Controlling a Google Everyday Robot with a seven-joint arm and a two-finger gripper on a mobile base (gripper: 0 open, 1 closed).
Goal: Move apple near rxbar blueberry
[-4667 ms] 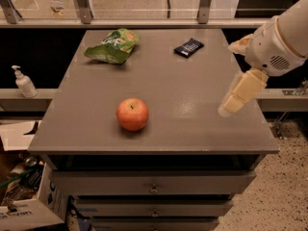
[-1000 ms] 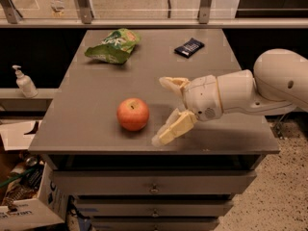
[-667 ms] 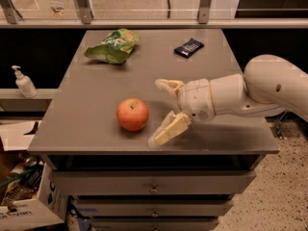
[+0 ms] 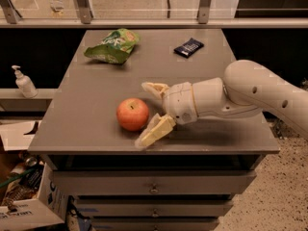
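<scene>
Camera view takes in a grey table (image 4: 72,121) filling the middle of the frame, with the robot's white arm (image 4: 260,93) reaching in from the right edge. Beneath the tabletop sit shut drawers (image 4: 154,183), and their contents are hidden. A cardboard box (image 4: 21,215) in the lower left corner holds clutter too dim to name.

The gripper (image 4: 143,114) lies low over the table at centre. Its fingers are spread wide, one above and one below the right side of the apple (image 4: 131,114), and nothing is clasped. Whether either finger touches the fruit cannot be told.

A green snack bag (image 4: 111,45) lies at the upper left of the tabletop. The apple rests left of centre near the front edge. The rxbar blueberry (image 4: 188,47) lies at the upper right of the tabletop, well apart from the apple.

The step in hand appears to be the grasp. The next move likely calls for closing squarely on the round fruit so it does not roll, then lifting it and carrying it toward the upper right, setting it beside the bar rather than on it.
</scene>
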